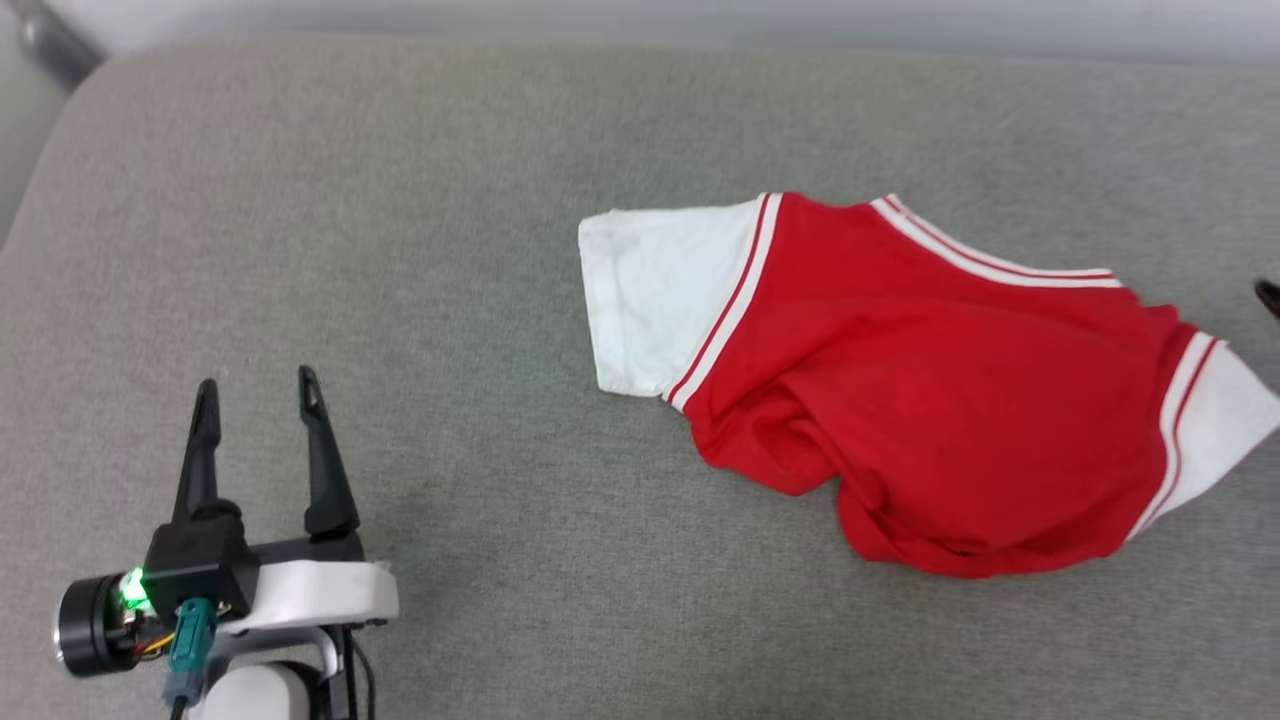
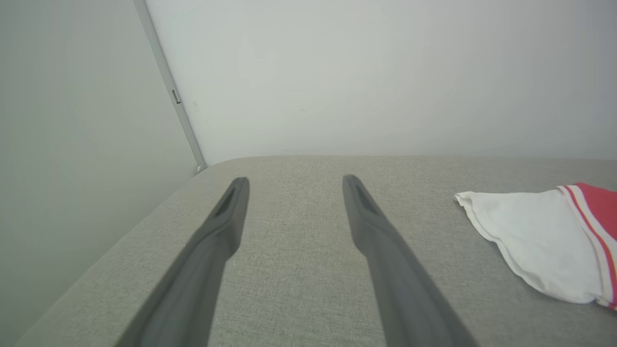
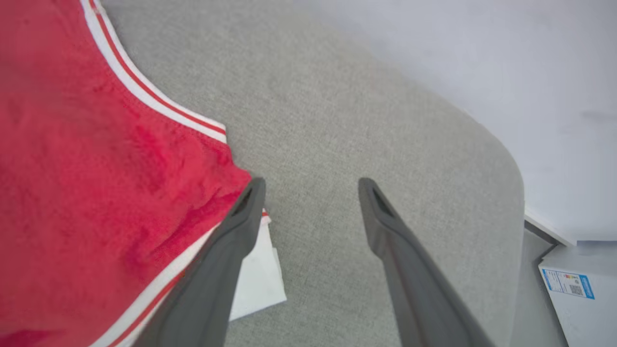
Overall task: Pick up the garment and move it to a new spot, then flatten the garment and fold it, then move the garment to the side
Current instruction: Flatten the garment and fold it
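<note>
While the shirt [image 1: 900,380] lies crumpled on the grey cushion [image 1: 350,250], right of middle | left claw [image 1: 258,380] wide, empty, well apart | right claw [image 3: 312,182] wide, empty, beside its sleeve [image 3: 260,279] | likely soft, light, limp: pinch shoulder seams

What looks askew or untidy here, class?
The garment lies slanted and rumpled on the grey cushion: its red body bunches into folds along the near edge instead of lying spread flat.
</note>
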### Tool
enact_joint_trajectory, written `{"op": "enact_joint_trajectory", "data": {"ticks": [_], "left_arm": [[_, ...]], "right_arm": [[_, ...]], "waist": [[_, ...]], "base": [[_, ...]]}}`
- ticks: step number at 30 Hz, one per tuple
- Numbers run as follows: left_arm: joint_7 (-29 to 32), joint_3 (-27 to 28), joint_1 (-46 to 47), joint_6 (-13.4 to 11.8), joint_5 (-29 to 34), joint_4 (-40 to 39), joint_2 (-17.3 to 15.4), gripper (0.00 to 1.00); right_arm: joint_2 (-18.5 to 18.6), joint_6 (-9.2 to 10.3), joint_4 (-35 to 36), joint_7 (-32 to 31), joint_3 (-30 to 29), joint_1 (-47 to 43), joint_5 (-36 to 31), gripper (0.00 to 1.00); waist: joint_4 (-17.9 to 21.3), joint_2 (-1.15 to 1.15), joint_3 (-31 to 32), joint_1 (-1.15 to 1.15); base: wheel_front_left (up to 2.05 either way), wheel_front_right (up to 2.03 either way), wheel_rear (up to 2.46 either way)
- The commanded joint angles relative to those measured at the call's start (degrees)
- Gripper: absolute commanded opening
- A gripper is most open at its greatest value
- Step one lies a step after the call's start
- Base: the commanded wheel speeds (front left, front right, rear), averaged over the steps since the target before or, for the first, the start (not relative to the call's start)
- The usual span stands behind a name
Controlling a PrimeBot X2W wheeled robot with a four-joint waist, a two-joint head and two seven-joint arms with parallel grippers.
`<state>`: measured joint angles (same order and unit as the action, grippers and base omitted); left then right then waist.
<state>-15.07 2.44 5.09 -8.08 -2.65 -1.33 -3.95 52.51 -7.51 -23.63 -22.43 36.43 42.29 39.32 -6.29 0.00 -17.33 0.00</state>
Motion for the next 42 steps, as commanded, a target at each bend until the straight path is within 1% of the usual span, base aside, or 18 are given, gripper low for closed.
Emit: {"op": "enact_joint_trajectory", "data": {"ticks": [1, 3, 5, 7, 10, 14, 15, 17, 19, 22, 25, 27, 29, 33, 35, 39, 42], "left_arm": [[-0.15, 0.44, -0.72, -0.07, 0.46, 0.19, -0.49, 1.0], [-0.15, 0.88, -1.25, 0.05, 0.51, 0.21, -0.7, 1.0], [-0.15, 1.08, -1.53, 0.4, 0.71, 0.61, -1.22, 1.0], [-0.15, 1.37, -1.42, 0.82, 0.84, 0.99, -2.05, 1.0], [-0.15, 1.27, -0.11, 2.02, 0.97, 1.92, -3.28, 1.0], [-0.15, 1.0, 3.23, 3.77, 1.28, 4.14, -5.87, 1.0], [-0.15, 0.97, 4.43, 4.21, 1.41, 4.84, -6.63, 1.0], [0.06, 1.29, 7.9, 5.97, 0.86, 7.44, -8.97, 1.0], [0.71, 0.86, 11.7, 7.53, 0.67, 9.7, -10.54, 1.0], [3.43, -0.15, 17.65, 9.49, 1.09, 11.9, -12.78, 1.0], [7.47, -1.99, 23.73, 11.69, 2.03, 13.37, -15.11, 1.0], [10.44, -4.18, 27.56, 13.2, 3.01, 13.99, -16.86, 1.0], [13.55, -6.3, 31.58, 14.18, 3.28, 14.68, -18.45, 1.0], [19.25, -10.36, 39.26, 15.2, 1.95, 16.93, -21.01, 1.0], [23.26, -13.08, 42.43, 15.38, 0.06, 18.8, -21.9, 1.0], [33.07, -21.11, 49.29, 15.39, -8.36, 22.14, -24.64, 1.0], [42.38, -29.21, 54.1, 15.42, -15.38, 23.83, -27.13, 1.0]], "right_arm": [[-1.3, 0.04, 0.19, 2.08, -0.86, -1.28, -1.18, 1.0], [-2.94, 0.05, 0.33, 8.01, -4.64, -2.64, -4.18, 1.0], [-5.38, 0.05, 0.79, 13.29, -8.65, -4.66, -7.52, 1.0], [-8.44, 0.05, 1.75, 18.28, -13.68, -7.12, -11.36, 1.0], [-14.25, 0.05, 4.7, 23.93, -21.97, -11.83, -17.28, 1.0], [-23.19, 0.05, 11.64, 28.22, -31.82, -19.91, -24.64, 1.0], [-25.32, 0.05, 13.65, 28.97, -33.63, -21.88, -26.31, 1.0], [-29.77, 0.05, 17.64, 29.81, -36.32, -25.83, -29.2, 1.0], [-33.46, 0.05, 21.23, 30.77, -38.39, -29.23, -31.3, 1.0], [-38.21, 0.05, 25.29, 31.95, -40.5, -33.58, -33.28, 1.0], [-41.9, 0.05, 28.01, 33.14, -41.49, -36.76, -34.04, 1.0], [-43.77, 0.05, 29.08, 33.75, -41.91, -38.43, -34.36, 1.0], [-45.36, 0.04, 30.06, 34.5, -42.08, -39.34, -34.57, 1.0], [-47.35, 0.05, 30.85, 35.82, -41.62, -40.52, -34.4, 1.0], [-48.04, 0.05, 31.17, 36.27, -41.03, -40.81, -34.45, 1.0], [-48.89, 0.05, 31.81, 37.11, -40.14, -40.84, -34.32, 1.0], [-49.34, 0.05, 32.2, 37.37, -39.53, -39.97, -34.42, 1.0]], "waist": [[1.21, 0.0, 1.87, 0.0], [2.04, 0.0, 3.07, 0.0], [2.8, 0.0, 4.17, 0.0], [3.56, 0.0, 5.14, 0.0], [4.47, 0.0, 6.25, 0.0], [5.57, 0.0, 6.98, 0.0], [5.83, 0.0, 7.06, 0.0], [6.52, 0.0, 7.05, 0.0], [7.1, 0.0, 7.07, 0.0], [7.8, 0.0, 7.04, 0.0], [8.75, 0.0, 6.57, 0.0], [9.4, 0.0, 5.92, 0.0], [10.19, 0.0, 5.01, 0.0], [11.84, 0.0, 2.94, 0.0], [12.66, 0.0, 1.79, 0.0], [14.05, 0.0, -0.8, 0.0], [15.05, 0.0, -3.12, 0.0]], "base": [[0.0, 0.0, 0.0], [0.0, 0.0, 0.0], [0.0, 0.0, 0.0], [0.0, 0.0, 0.0], [0.0, 0.0, 0.0], [0.0, 0.0, 0.0], [0.0, 0.0, 0.0], [0.0, 0.0, 0.0], [0.0, 0.0, 0.0], [0.0, 0.0, 0.0], [0.0, 0.0, 0.0], [0.0, 0.0, 0.0], [0.0, 0.0, 0.0], [0.0, 0.0, 0.0], [0.0, 0.0, 0.0], [0.0, 0.0, 0.0], [0.0, 0.0, 0.0]]}}
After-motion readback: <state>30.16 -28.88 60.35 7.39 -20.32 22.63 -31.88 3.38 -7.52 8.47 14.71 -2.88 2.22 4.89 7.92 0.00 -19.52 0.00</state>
